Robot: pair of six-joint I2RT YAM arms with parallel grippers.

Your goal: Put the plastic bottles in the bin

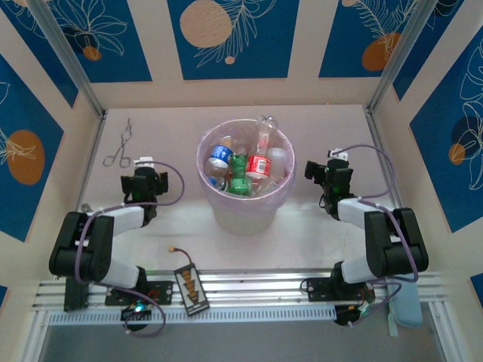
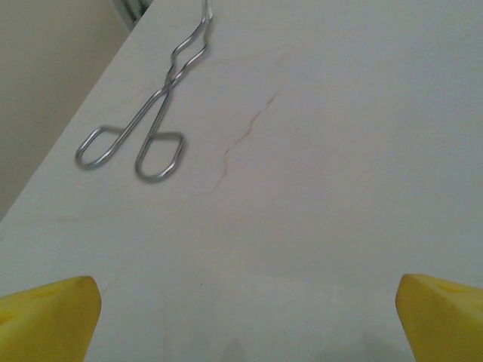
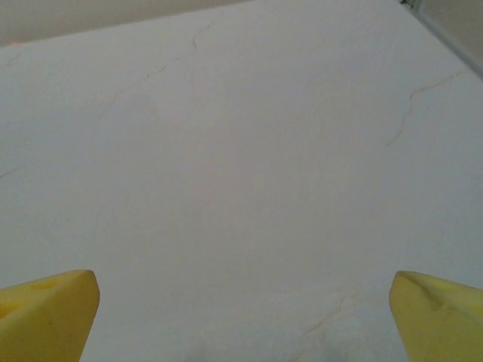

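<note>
All the bottles (image 1: 241,167) I see lie heaped inside the bin (image 1: 243,215), my left claw (image 1: 143,167) and right claw (image 1: 326,170) hang spread and empty to its left and right, so I judge sorting finished and only parking both arms remains.

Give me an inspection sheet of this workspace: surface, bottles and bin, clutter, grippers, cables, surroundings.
Surface: pale table, faint hairline cracks.
Job's things: plastic bottles, red, blue and green labels, piled inside the bin; one pokes above its far rim.
Clutter: metal forceps lying flat, far left; black-and-orange tag on the near rail.
Grippers: left gripper and right gripper both open, empty, above bare table.
Cables: purple cables looped along both arms, apart from the bin.
Surroundings: blue floral wall panels.
</note>
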